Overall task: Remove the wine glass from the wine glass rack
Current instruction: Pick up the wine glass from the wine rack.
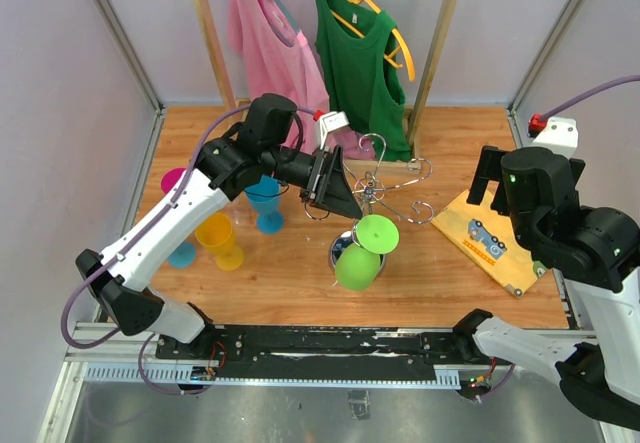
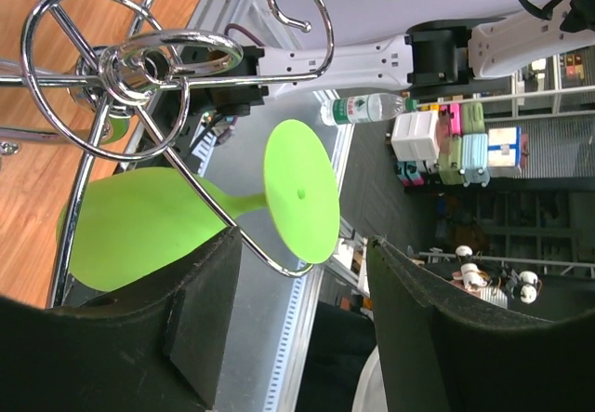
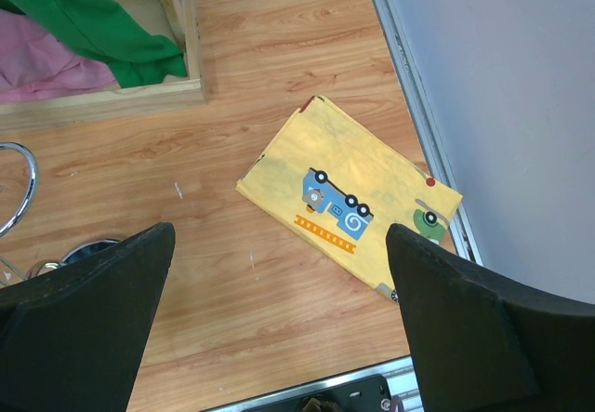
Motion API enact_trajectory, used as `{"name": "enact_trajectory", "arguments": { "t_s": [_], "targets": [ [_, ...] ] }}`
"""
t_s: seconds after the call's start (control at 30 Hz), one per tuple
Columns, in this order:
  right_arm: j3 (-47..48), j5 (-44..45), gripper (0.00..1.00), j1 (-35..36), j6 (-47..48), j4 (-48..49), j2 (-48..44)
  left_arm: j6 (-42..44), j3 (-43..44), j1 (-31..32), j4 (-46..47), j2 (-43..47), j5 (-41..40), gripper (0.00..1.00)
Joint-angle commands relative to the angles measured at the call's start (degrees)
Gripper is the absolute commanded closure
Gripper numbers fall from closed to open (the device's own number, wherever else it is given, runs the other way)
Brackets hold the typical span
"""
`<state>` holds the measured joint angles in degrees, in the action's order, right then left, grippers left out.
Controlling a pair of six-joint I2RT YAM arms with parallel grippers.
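Note:
A lime-green wine glass (image 1: pixel 358 263) hangs upside down by its foot on a near arm of the chrome wire wine glass rack (image 1: pixel 390 185). In the left wrist view its foot (image 2: pixel 299 203) and bowl (image 2: pixel 130 231) sit on either side of the wire arm, below the rack's scrolled centre (image 2: pixel 139 59). My left gripper (image 1: pixel 345 198) is open and empty, level with the rack's top. The glass's foot lies just past its fingertips (image 2: pixel 200 310), not touching. My right gripper (image 1: pixel 490 178) is open and empty over the table at the right, far from the rack.
Blue (image 1: pixel 265 201), yellow (image 1: pixel 220 240) and pink (image 1: pixel 175 178) plastic glasses stand left of the rack. A yellow printed cloth (image 3: pixel 349 198) lies at the right. A wooden clothes rail (image 1: pixel 205 33) with a pink shirt and a green top stands at the back.

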<state>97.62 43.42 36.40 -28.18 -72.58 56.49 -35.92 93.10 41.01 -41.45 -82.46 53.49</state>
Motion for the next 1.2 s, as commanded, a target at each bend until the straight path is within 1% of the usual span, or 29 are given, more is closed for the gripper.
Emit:
{"name": "enact_trajectory", "arguments": {
  "t_s": [0.0, 0.4, 1.17],
  "targets": [
    [-0.9, 0.1, 0.01, -1.7, -1.3, -1.3, -0.8, 1.0, 2.7, 0.6, -0.8, -1.4, -0.7, 0.40],
    [-2.4, 0.1, 0.02, -1.6, -2.1, -1.3, -1.6, 1.1, 4.1, 1.2, -0.8, -2.4, -0.5, 0.40],
    [-3.9, 0.0, 0.02, -1.7, -3.7, -2.1, -3.9, 2.2, 4.1, 4.4, -0.8, -3.6, -0.3, 0.41]
  ]
}}
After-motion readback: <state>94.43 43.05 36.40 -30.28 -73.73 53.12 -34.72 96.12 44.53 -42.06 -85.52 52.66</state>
